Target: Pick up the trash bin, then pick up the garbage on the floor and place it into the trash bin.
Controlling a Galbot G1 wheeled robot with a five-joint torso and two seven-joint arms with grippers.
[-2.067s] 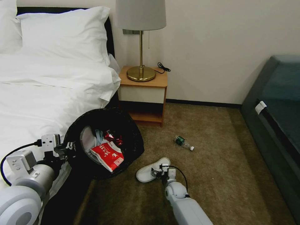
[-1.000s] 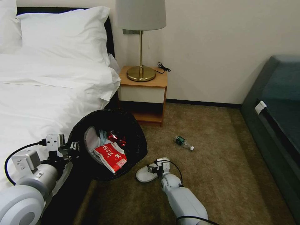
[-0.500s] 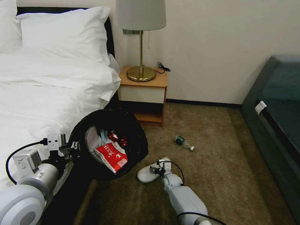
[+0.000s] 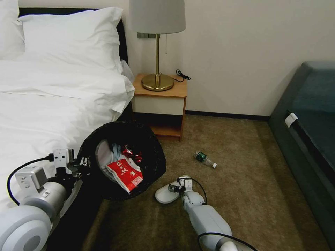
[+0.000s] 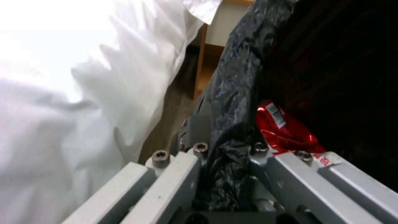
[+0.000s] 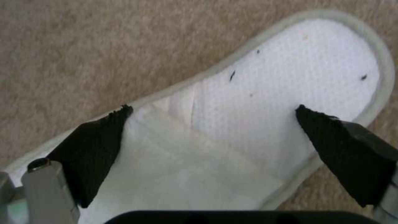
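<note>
While your left gripper held its fingers clamped on the bagged rim of the trash bin, the bin hung tilted off the carpet beside the bed, its mouth facing you. From the left wrist you could see the crinkled black bag pinched between the two grey fingers, with a shiny red wrapper just inside the rim. Within the bin lay a red snack packet with white lettering, some crumpled red foil behind it, and pale paper against the inner wall. Your right gripper was down at the carpet, just beside the bin's lower edge, over a flat white slipper. From the right wrist, its two black pads stood wide apart on either side of the slipper, one near each long edge, closing on nothing; whether they touched the slipper you could not tell. The slipper lay flat on the carpet with its sole side down and its strap end toward the gripper. Farther from the bin, beyond the slipper, a small green bottle lay on its side on the carpet. A wooden nightstand with a brass lamp stood behind the bin against the wall, and a dark sofa stood well apart from the bin, at the far side of the carpet.
</note>
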